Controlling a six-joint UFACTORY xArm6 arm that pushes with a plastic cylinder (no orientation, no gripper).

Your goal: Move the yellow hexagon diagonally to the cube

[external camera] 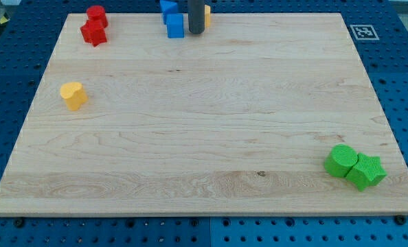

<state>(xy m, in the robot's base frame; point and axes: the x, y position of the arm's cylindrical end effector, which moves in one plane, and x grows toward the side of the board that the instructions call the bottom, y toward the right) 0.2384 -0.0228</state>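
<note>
My tip (196, 32) rests on the wooden board (204, 137) near the view's top edge, just right of centre-left. A yellow block (207, 15) sits right behind the rod on its right side, mostly hidden, so its shape is unclear. A blue cube (174, 25) stands just left of the tip, close to it. Another blue block (167, 7) sits above the cube, touching it. A second yellow block (73, 95), heart-like in shape, lies far off at the view's left.
Two red blocks sit together at the top left: a rounded one (97, 14) and a star-like one (93, 32). Two green blocks touch at the bottom right: a rounded one (341, 160) and a star (366, 171). A marker tag (363, 31) lies off the board's top right corner.
</note>
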